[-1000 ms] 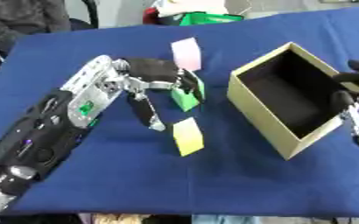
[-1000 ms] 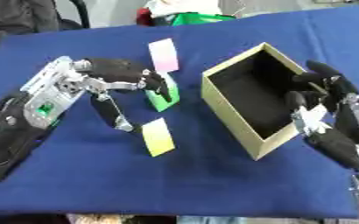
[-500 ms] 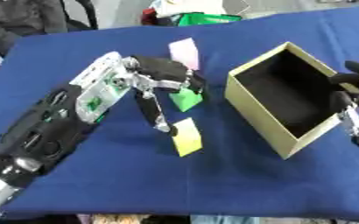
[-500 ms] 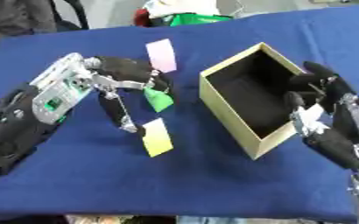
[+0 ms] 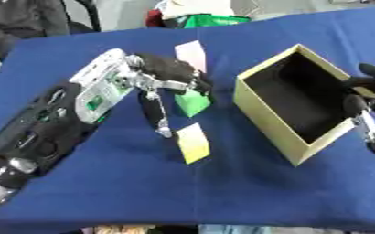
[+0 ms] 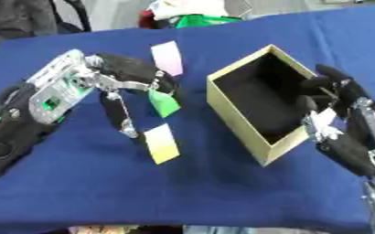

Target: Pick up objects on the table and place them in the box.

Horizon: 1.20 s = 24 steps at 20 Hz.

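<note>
A green block (image 5: 192,101) sits mid-table under my left hand (image 5: 165,73), whose fingers curl over its top edge without gripping it while the thumb (image 5: 155,116) hangs above the cloth beside it. Just nearer lies a yellow block (image 5: 192,142), and a pink block (image 5: 190,54) lies beyond the hand. To the right stands the open tan box (image 5: 264,114), with a dark inside that holds nothing I can see. My right hand (image 6: 344,119) is at the box's right wall, with its fingers (image 6: 312,83) held above the rim.
Blue cloth (image 5: 222,192) covers the table. Green and white clutter (image 5: 215,18) sits at the far edge, with a dark chair or clothing (image 5: 23,23) at the far left. My left forearm lies across the table's left side.
My left hand's fingers have shifted a little over the green block, which has tilted slightly. The yellow and pink blocks, the box and my right hand have stayed put.
</note>
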{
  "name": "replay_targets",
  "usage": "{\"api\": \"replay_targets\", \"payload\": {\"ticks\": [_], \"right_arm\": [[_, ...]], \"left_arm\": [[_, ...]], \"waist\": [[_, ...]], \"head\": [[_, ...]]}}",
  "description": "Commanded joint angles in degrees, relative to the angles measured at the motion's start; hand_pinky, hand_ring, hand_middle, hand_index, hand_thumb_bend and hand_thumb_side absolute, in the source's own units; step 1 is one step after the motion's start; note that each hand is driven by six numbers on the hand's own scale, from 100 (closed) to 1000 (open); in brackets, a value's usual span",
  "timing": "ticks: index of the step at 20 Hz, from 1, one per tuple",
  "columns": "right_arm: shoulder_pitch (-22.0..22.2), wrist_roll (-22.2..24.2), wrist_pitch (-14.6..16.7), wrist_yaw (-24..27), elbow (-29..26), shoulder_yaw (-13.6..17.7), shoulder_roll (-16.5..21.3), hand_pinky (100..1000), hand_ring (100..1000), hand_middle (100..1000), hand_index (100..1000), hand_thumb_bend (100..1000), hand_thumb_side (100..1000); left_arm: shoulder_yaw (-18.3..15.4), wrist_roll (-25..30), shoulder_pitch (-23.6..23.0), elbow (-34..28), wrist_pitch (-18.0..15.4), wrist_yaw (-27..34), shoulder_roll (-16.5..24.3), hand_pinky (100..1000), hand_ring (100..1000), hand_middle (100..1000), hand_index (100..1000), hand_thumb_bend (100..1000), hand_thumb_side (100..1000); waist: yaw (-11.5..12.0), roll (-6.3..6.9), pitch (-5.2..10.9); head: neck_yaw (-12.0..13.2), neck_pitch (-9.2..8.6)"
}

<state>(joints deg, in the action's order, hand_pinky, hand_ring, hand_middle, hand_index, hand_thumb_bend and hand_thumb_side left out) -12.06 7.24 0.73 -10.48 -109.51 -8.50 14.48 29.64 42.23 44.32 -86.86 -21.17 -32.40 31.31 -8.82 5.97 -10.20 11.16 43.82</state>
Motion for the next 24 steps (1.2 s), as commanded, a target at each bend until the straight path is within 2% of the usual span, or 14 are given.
{"api": "replay_targets", "payload": {"ticks": [1,9,17,24], "right_arm": [[-0.47,0.22,0.12,0.03,-0.63,-0.07,1.02,796,929,738,943,210,532],[-0.50,0.37,0.12,0.00,-0.53,-0.24,0.94,797,929,738,943,202,535],[-0.55,0.53,0.14,0.07,-0.49,-0.37,0.92,798,930,738,944,193,544],[-0.62,0.65,0.13,0.07,-0.42,-0.49,0.84,797,930,740,944,165,551]], "left_arm": [[1.23,9.73,1.66,0.53,-10.95,0.60,1.93,851,796,763,854,599,162],[3.13,9.73,1.47,2.44,-12.28,-0.07,1.39,844,790,757,849,564,146],[4.07,9.73,1.49,3.81,-13.21,-0.46,1.07,842,788,753,844,571,148],[5.18,9.73,1.02,5.99,-14.02,-0.01,-0.03,830,768,717,817,551,141]], "waist": [[-0.10,-0.14,1.01],[-0.32,0.08,0.82],[-0.42,0.18,0.80],[-0.58,0.22,0.68]], "head": [[0.07,0.30],[0.02,0.30],[-0.13,0.30],[-0.14,0.30]]}}
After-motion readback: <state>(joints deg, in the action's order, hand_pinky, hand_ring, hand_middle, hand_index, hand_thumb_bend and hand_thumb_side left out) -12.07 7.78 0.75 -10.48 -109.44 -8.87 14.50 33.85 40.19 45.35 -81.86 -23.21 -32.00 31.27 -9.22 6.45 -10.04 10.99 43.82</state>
